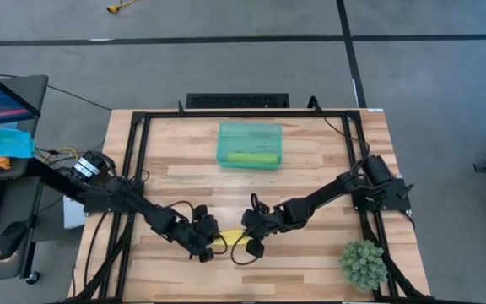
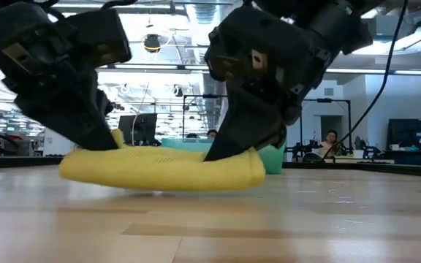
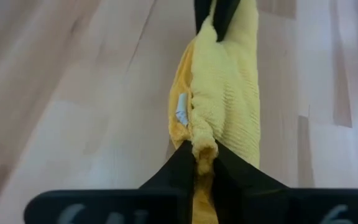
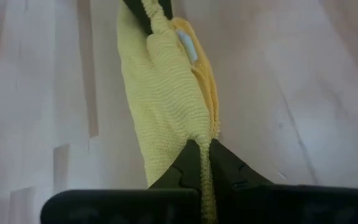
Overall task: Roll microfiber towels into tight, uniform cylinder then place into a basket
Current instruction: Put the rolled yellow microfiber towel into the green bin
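yellow towel (image 2: 163, 169): It is rolled into a soft log and is held just above the wooden table (image 1: 310, 181), on the side of the basket nearest the robot and well apart from it. A small white tag (image 3: 181, 116) shows at the seam of the roll.

left gripper (image 3: 205, 163): It is pinched shut on one end of the yellow towel. The cloth is squeezed thin between the two dark fingers. That end is farther from the basket's right side.

right gripper (image 4: 202, 163): It is closed tight on the other end of the same roll. It can also be seen across the roll in the left wrist view.

why both ends are held: The roll is likely held at both ends so that it stays tight and does not come open when it is lifted. With one grip only, the loose end might sag or unroll.

basket (image 1: 226, 135): It is a see-through teal bin set near the far edge of the table, past the roll. In the low view its rim and part of its side peek out behind the yellow towel.

green towel (image 1: 252, 158): It is already rolled and laid inside the basket, along the wall closest to the yellow towel. Room is left beside it for a second roll.

step in hand: The rolling looks done. The roll seems ready to be carried to the basket.

thing to watch: The roll looks a bit fatter in the middle than at the ends.
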### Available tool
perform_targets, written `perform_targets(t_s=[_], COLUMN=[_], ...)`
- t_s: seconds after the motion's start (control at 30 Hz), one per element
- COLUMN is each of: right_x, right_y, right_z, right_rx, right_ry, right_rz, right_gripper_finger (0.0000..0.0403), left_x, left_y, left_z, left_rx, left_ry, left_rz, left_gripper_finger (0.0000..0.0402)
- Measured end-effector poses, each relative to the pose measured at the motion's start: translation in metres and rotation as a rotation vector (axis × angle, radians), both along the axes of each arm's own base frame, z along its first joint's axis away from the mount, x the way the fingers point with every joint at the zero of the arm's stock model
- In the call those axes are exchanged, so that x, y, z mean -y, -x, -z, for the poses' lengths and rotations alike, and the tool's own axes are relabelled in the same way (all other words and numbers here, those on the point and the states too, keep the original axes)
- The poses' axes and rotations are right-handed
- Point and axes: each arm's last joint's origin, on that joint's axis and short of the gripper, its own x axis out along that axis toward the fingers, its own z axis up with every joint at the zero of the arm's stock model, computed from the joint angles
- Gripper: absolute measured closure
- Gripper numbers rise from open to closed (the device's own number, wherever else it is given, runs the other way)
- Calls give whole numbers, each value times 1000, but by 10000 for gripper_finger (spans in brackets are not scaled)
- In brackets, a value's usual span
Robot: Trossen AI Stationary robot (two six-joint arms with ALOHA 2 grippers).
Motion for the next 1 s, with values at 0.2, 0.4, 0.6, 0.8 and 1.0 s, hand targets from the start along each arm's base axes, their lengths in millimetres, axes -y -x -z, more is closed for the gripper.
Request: perform_targets(t_s=[0.2, 0.4, 0.6, 0.8, 1.0], right_x=[10, 26, 53, 85, 125], right_y=[3, 1, 1, 4, 13], right_z=[-12, -22, -37, -65, -89], right_rx=[-7, 4, 7, 48, 53], right_ry=[52, 107, 140, 174, 229], right_rz=[26, 48, 77, 114, 159], right_gripper_finger=[381, 382, 382, 382, 382], left_x=[-14, -28, -55, -93, -140], left_y=[-5, -1, -6, -14, -20], left_z=[-12, -30, -47, -52, -62], left_rx=[-3, 15, 22, -17, -16], left_ry=[-87, -207, -278, -327, -355], left_rz=[-10, -33, -23, -52, -108], left_gripper_finger=[378, 384, 381, 384, 385])
